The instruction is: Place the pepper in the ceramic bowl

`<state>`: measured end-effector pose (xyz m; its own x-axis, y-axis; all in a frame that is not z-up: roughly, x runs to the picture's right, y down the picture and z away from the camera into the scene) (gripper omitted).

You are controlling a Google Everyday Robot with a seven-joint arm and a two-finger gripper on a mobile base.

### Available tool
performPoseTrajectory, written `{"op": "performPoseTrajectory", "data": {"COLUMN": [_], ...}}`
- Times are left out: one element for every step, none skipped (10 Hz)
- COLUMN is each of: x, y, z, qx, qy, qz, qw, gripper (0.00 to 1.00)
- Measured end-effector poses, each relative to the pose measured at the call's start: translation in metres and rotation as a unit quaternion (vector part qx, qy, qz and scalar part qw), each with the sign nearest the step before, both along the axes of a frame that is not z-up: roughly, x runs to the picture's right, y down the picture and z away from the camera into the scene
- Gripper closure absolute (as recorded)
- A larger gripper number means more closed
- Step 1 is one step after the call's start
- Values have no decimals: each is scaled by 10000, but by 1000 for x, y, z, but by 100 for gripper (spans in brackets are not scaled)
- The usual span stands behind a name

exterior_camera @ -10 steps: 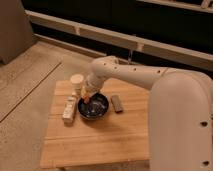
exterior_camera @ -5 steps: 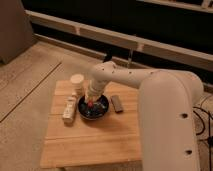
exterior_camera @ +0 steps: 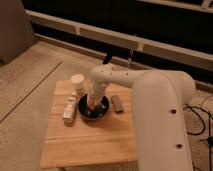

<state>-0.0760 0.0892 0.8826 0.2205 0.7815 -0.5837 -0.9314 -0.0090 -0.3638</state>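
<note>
The ceramic bowl [exterior_camera: 100,113] is round, dark and glossy, and sits near the middle of the wooden table [exterior_camera: 85,145]. My gripper [exterior_camera: 93,102] reaches straight down from the white arm into the bowl's left half. The pepper [exterior_camera: 93,106], a small red-orange piece, shows right at the gripper's tip, inside the bowl. The arm's wrist hides the gripper's upper part. I cannot see whether the pepper rests on the bowl's bottom or hangs just above it.
A small cream cup [exterior_camera: 77,81] stands behind and left of the bowl. A pale long block [exterior_camera: 69,108] lies to the bowl's left. A dark grey block [exterior_camera: 117,103] lies to its right. The white arm [exterior_camera: 160,110] covers the table's right side.
The gripper has moved a little to the right and down. The gripper with the red-orange pepper now sits lower inside the bowl.
</note>
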Motion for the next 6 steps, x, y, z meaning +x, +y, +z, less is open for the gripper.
{"op": "performPoseTrajectory", "data": {"x": [0,-2,-2,-2,-2,-2], "y": [0,0,0,0,0,0], "z": [0,0,0,0,0,0], "qx": [1,0,0,0,0,1], "qy": [3,-8,-11,-10,-10,-11], "qz": [3,-11,-11,-11,-11,-10], "qw": [10000,10000,10000,10000,10000,10000], "gripper": [71,59,48,39,31,22]}}
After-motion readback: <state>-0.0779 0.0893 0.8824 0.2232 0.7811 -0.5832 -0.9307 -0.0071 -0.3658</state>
